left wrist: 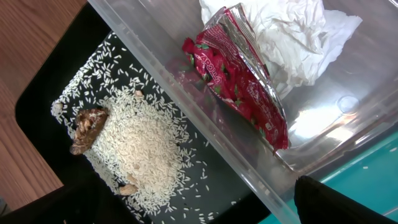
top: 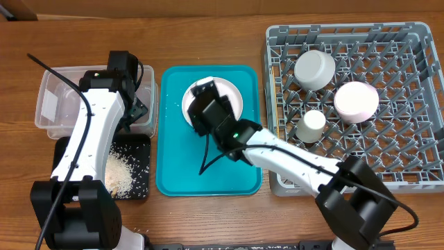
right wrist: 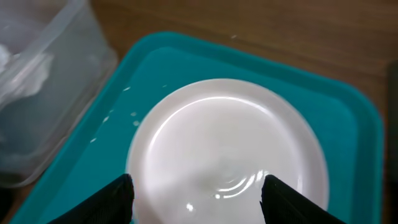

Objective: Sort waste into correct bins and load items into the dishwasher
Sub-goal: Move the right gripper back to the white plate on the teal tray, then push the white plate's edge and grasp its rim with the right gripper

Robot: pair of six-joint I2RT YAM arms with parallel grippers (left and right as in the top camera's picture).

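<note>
Right gripper (right wrist: 196, 193), fingers spread, hangs over the pale pink round plate (right wrist: 230, 137) on the teal plastic tray (right wrist: 174, 59); contact unclear. Left gripper (top: 137, 110) gapes empty. Crumpled white napkin (left wrist: 280, 31) and crinkled red wrapper (left wrist: 239, 81) lie in the clear plastic tub (left wrist: 348, 143), loose rice (left wrist: 137, 143) in the black tray (left wrist: 81, 68), and the cream cup (top: 311, 125), white bowl (top: 314, 68) and pink bowl (top: 356, 101) in the grey peg rack (top: 409, 139). Seemingly only the plate remains.

We see a brown wooden table (top: 208, 35) filling the overhead view, its grain running sideways under soft, even light.
</note>
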